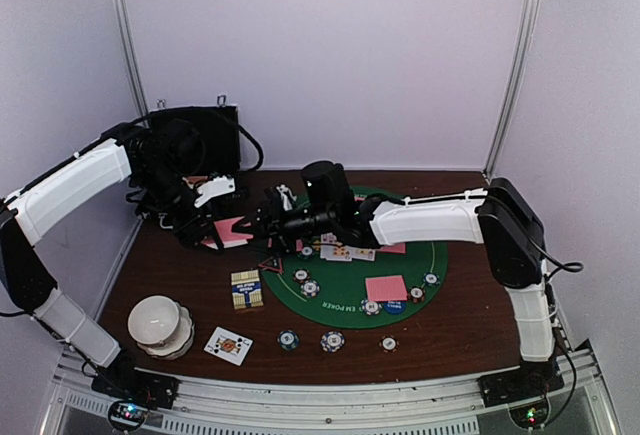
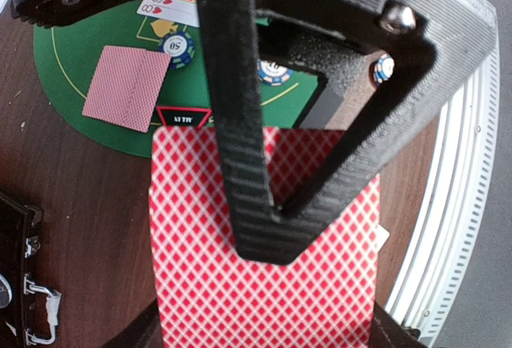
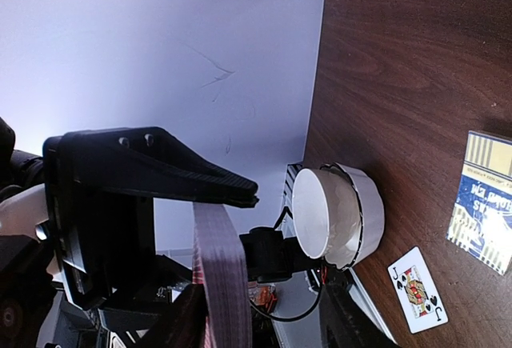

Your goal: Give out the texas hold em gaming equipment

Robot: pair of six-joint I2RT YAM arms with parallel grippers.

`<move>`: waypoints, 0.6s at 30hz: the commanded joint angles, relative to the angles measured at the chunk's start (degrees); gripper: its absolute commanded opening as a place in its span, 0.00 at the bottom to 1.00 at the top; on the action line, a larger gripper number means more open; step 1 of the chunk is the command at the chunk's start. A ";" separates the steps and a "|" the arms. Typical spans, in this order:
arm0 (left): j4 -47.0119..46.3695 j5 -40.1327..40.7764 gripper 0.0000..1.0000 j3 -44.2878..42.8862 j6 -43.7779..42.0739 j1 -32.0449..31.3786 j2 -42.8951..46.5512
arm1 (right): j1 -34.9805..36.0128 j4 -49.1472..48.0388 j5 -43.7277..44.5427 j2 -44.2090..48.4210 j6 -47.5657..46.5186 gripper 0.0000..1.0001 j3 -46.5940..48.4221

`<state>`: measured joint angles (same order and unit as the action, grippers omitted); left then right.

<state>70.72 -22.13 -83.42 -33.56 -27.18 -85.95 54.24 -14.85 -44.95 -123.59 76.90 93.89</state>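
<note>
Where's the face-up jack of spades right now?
In the top view the jack of spades lies at front left, just right of the white bowl stack, in front of the blue-and-yellow card box, off the green mat.

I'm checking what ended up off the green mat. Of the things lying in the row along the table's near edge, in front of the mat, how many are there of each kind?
Striped poker chips: 3
Face-up playing card: 1
White bowl stack: 1
Total: 5
</note>
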 commanded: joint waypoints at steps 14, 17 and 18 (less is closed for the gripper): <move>-1.44 -0.19 0.00 -0.83 -0.98 -0.15 0.98 | -1.28 4.90 1.54 6.34 -3.00 0.21 -3.41; -1.50 -0.02 0.00 -0.78 -0.98 -0.15 0.97 | -1.36 5.56 1.53 6.94 -3.51 0.19 -3.87; -1.62 0.04 0.00 -0.66 -0.98 -0.15 0.95 | -1.41 5.48 1.45 7.03 -3.47 0.18 -4.02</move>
<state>70.63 -21.78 -83.42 -33.80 -27.49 -85.95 53.47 -12.12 -44.51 -119.20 74.81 91.33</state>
